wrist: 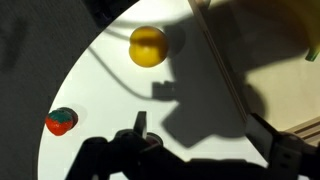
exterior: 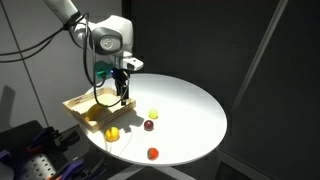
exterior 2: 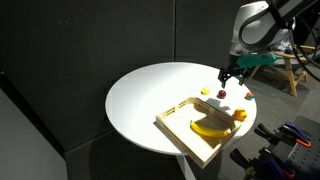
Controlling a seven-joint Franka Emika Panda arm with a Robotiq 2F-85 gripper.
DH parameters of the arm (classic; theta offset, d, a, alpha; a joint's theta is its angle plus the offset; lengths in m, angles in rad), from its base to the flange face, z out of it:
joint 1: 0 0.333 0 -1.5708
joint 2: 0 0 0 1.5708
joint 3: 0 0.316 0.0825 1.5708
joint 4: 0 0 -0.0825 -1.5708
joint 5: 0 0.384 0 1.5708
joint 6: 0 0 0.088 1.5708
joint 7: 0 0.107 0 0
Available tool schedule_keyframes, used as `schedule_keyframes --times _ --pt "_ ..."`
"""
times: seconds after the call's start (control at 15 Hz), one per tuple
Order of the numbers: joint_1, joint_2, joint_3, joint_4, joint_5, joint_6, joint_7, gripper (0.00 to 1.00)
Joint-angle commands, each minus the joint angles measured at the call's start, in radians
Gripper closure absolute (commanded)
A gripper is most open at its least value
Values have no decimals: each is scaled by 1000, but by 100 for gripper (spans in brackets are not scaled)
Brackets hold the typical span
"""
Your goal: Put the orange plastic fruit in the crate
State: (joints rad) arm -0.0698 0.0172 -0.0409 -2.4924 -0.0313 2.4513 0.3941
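Approach for grasp: the end effector (exterior: 121, 97), fingers spread and empty, is hovering over the crate (exterior: 72, 105) rim while the orange fruit (exterior: 112, 133) is lying on the worktop (exterior: 190, 105) just beside the crate at its 5 o'clock, probably needing a centred, vertical descent.

We are seeing a round white table (exterior: 192, 108) bearing small fruits: a lemon-yellow piece (exterior: 153, 114) is sitting just beside a dark red one (exterior: 148, 125), a red-orange ball (exterior: 153, 153) is resting near the rim, and a banana (exterior 2: 208, 127) is lying flat.
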Motion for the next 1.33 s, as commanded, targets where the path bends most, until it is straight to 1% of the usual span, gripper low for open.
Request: schedule_keyframes --times 0.0,0.4,0.67,1.0,1.27 --pt "7 0 -7 1 0 -2 -1 0" --pt "1 20 -17 -15 -21 27 6 0" --pt "-4 45 -42 -30 -40 45 26 0" --pt "-3 77 -76 -66 -43 142 35 0" --pt "8 106 -97 -99 -65 182 60 0"
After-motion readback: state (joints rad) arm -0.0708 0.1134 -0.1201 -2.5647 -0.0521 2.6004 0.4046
